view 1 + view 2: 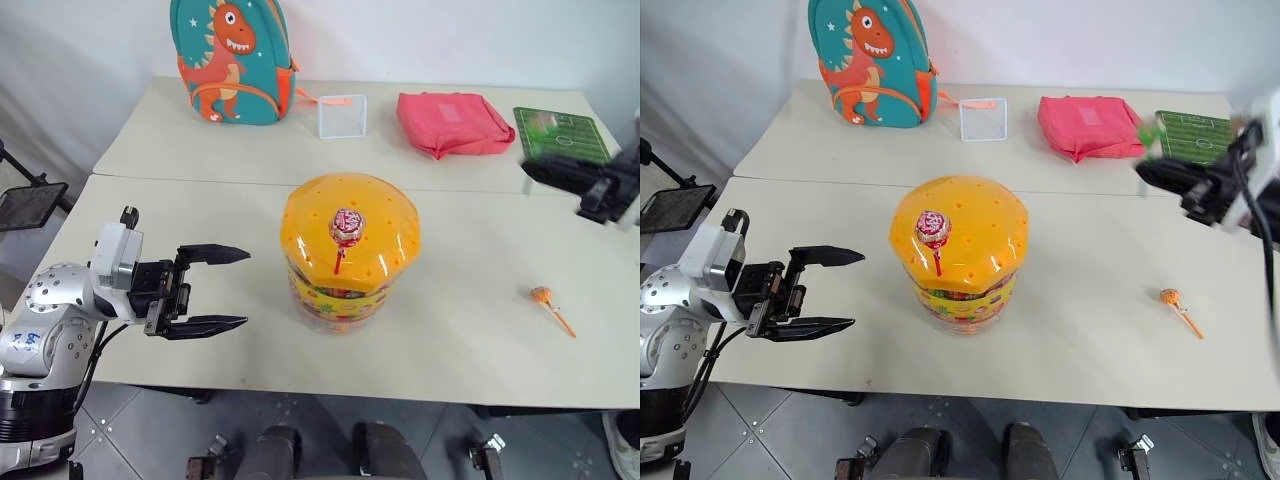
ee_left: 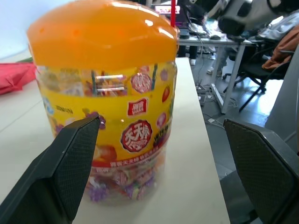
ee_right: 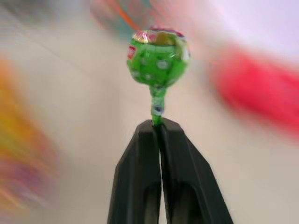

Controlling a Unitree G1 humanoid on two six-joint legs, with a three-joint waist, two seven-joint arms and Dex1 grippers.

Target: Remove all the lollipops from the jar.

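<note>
You have the jar (image 1: pixel 348 255) standing near the middle of the front table (image 1: pixel 470 350), its orange domed lid (image 1: pixel 350 225) on, colourful sweets showing through the clear wall. Your left gripper (image 1: pixel 228 288) hovers level just beside the jar on its left, jaws wide apart and holding nothing, the jar framed between its fingers (image 2: pixel 65 172) in the wrist view.

Your right gripper (image 3: pixel 157 125) is up over the far right of the table, fingers shut tight on the stick of the green lollipop (image 3: pixel 158 58), which is clear of the jar. So you are, by my reading, mid-carry on the second removal of three.

The orange lollipop (image 1: pixel 546 302) lies flat on the table, well to the right of the jar. The red lollipop (image 1: pixel 346 229) is left, its stick planted in a hole of the lid.

Next, I would set the green one down near the orange one, let go, then come back and pinch the red stick just under the candy and lift straight up.
</note>
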